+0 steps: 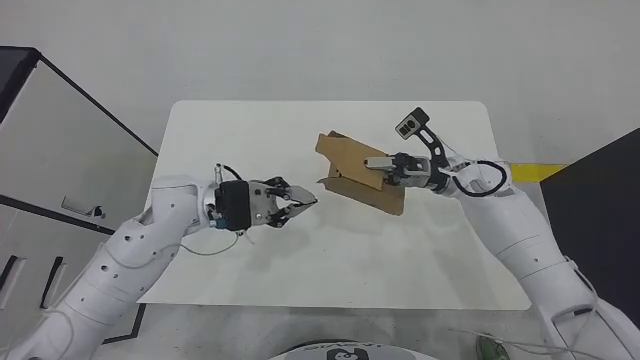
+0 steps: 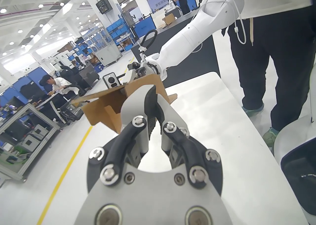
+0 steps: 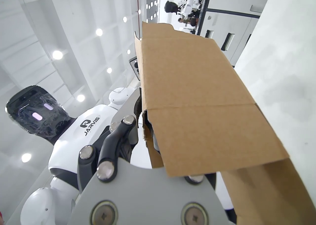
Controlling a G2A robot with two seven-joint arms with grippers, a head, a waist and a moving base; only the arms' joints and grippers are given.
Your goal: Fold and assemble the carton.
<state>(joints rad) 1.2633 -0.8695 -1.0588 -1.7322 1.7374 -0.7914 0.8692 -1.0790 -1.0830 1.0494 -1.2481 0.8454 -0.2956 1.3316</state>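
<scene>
A brown carton, partly folded with its flaps loose, is held tilted over the middle of the white table. My right gripper is shut on the carton's right-hand wall, and that carton covers one finger of this gripper. My left gripper hovers just left of the carton with its fingers shut and nothing between them. From the left wrist, this gripper points at the open side of the carton, a short gap away.
Bare tabletop lies in front of and behind the carton. A dark-framed cabinet stands off the table's left side, and a dark floor mat lies off its right.
</scene>
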